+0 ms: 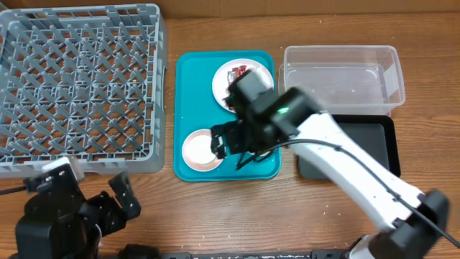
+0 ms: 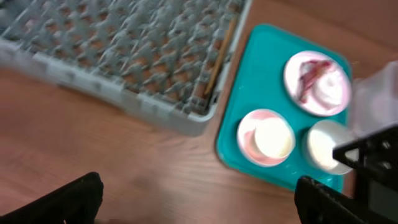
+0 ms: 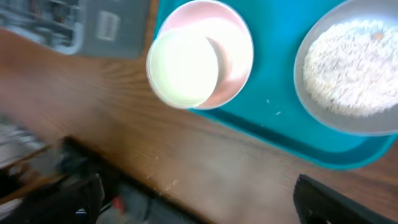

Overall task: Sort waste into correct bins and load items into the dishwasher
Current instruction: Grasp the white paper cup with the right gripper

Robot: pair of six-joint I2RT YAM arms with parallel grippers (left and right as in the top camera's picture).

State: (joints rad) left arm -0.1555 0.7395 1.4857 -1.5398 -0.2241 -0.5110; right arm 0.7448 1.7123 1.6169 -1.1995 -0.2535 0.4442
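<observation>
So basically nothing's been sorted yet as far as I can see: the dish rack [image 1: 79,79] off the teal tray's [image 1: 188,93] left edge has nothing in it, the clear tub [image 1: 338,75] to the tray's right looks bare, and so does the part of the black tray [image 1: 374,137] that the right arm isn't covering. Everything's on the teal tray. The plate [image 2: 329,96] is at its far end with the red-and-white wrapper [image 2: 308,74] and the napkin [image 2: 333,84] on it. At the near end, the pink bowl [image 3: 233,56] has the white cup [image 3: 183,62] sitting inside, and the grey bowl [image 3: 367,12] beside it is full of rice grains [image 3: 351,71]. The right gripper [image 3: 199,199] hovers over that near end, spread wide, gripping nothing. The left gripper [image 2: 198,202] is parked well off the tray's near-left corner, also spread and empty. So all the waste and dishes are left to do. Any print on the wrapper is too blurry, and I can't read writing anywhere.
</observation>
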